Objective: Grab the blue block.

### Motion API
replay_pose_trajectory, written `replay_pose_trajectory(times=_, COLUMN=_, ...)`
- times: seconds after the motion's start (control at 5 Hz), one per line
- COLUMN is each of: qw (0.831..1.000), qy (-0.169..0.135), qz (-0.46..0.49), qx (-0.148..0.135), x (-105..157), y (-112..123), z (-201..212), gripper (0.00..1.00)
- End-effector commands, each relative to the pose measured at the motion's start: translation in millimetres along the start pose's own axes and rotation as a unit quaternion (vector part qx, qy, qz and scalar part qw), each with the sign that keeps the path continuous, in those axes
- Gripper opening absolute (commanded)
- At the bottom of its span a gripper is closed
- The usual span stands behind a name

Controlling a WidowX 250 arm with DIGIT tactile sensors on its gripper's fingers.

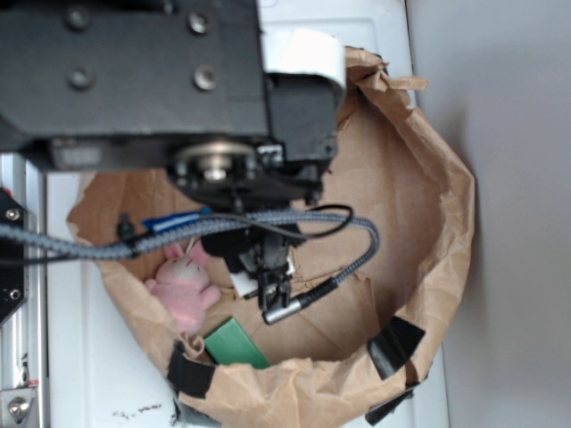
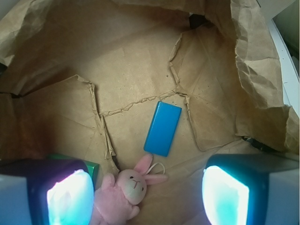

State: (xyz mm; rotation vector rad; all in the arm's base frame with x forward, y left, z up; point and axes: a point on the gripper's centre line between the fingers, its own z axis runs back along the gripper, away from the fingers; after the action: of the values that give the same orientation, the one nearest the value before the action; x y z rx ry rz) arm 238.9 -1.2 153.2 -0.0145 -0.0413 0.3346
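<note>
One blue block [image 2: 162, 128], one pink plush bunny [image 2: 123, 191], one green block [image 1: 235, 343], all lying inside a torn brown paper bag [image 2: 253, 70], gripper [image 2: 147, 194] above, jaws spread apart

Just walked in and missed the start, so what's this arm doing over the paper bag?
The arm hangs over an opened-out brown paper bag, going for the blue block lying flat on the bag's floor. Its claw is open and holds nothing, with the block ahead between the two fingers and not touched. A pink plush bunny and a green block lie nearby.
</note>
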Motion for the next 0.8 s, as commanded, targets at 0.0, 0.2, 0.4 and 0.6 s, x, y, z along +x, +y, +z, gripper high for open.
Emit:
replay_pose_trajectory(times=0.0, qw=1.0, qy=-0.017, qz=0.007, qx=-0.004, x=5, y=3, z=9, gripper=1.0)
replay_pose_trajectory(times=0.2, qw=0.998, qy=-0.009, qz=0.003, qx=-0.054, x=3, y=15, z=-4, gripper=1.0)
replay_pose_trajectory(times=0.4, qw=0.997, qy=-0.006, qz=0.009, qx=-0.073, x=15, y=18, z=-28, gripper=1.0)
replay_pose_trajectory(times=0.6, qw=0.996, qy=-0.028, qz=0.01, qx=-0.083, x=24, y=20, z=-42, gripper=1.0)
